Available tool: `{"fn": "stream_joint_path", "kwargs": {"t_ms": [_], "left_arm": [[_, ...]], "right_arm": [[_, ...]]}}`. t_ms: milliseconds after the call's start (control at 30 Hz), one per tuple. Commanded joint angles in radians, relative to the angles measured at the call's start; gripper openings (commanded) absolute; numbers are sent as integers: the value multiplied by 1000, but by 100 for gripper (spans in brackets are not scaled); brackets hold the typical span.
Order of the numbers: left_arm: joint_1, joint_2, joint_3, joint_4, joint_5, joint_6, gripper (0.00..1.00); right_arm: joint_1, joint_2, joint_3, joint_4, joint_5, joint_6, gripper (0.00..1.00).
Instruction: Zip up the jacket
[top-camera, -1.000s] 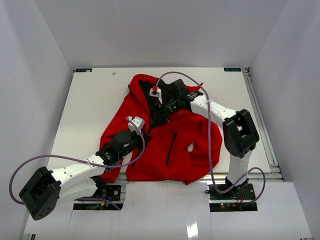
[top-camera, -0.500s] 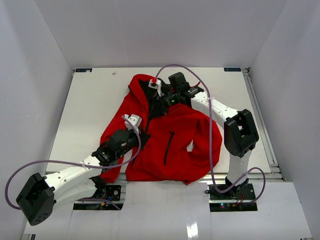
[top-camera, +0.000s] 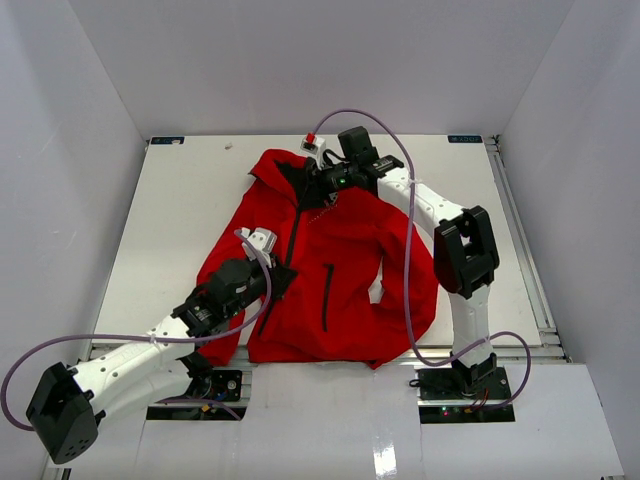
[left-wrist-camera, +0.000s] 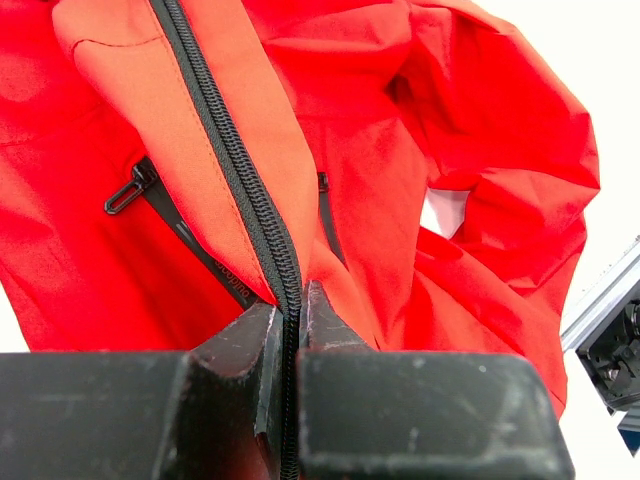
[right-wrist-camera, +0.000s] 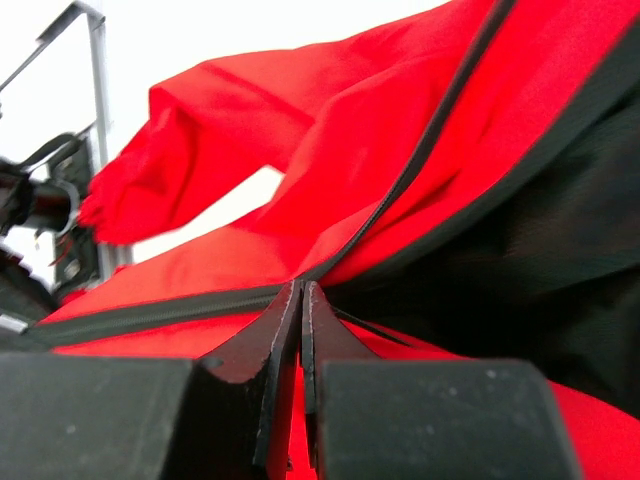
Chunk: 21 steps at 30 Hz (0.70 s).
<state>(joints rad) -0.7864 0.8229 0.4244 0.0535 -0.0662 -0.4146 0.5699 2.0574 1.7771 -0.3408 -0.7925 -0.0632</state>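
On the table (top-camera: 180, 200), the fabric jacket (top-camera: 350, 290) lies rumpled.

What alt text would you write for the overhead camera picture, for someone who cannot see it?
A bright red jacket lies on a white table, its dark front zipper running up the middle. The left gripper pinches the zipper partway up, and the right gripper is closed on the jacket near the collar.

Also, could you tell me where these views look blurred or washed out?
Left wrist: jacket sharp, left tool dark and soft, table blown white. Right wrist: right tool soft, upper-left background overexposed. Top external: evenly lit, with a glare patch at bottom centre.
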Motion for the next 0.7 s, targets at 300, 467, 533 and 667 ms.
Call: {"fn": "stream_joint_path", "kwargs": {"t_ms": [300,467,533,667], "left_arm": [[-7,-30,15,-45,135,0,0],[-8,-28,7,-44,134,10,0],[-8,-30,7,-43,134,11,0],[-8,-24,10,-43,135,13,0]], "right_arm": [[-125,134,217,142,209,34,8],[-188,170,228,239,239,99,8],[-222,184,228,282,242,129,8],[-278,196,235,356,245,182,8]]}}
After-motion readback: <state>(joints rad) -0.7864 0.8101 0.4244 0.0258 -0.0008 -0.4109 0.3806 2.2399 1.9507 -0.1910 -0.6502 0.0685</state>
